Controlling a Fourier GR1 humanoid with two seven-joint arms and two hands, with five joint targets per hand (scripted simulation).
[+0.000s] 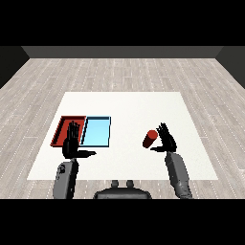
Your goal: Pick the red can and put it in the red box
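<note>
Right robot hand (pixel 167 140) spread, beside red can (pixel 150 139) right of desk (pixel 134 103) centre, not yet grasped. Likely risk: can nudged over or rolling off. Red tray (pixel 62 125) well apart, behind spread left robot hand (pixel 72 143).

No text, label, brand, number or sign can be read anywhere in the head view. The red can (pixel 150 139) is seen as plain red with no legible print, and the red tray (pixel 61 129) and light blue tray (pixel 97 131) are likewise unmarked.
</note>
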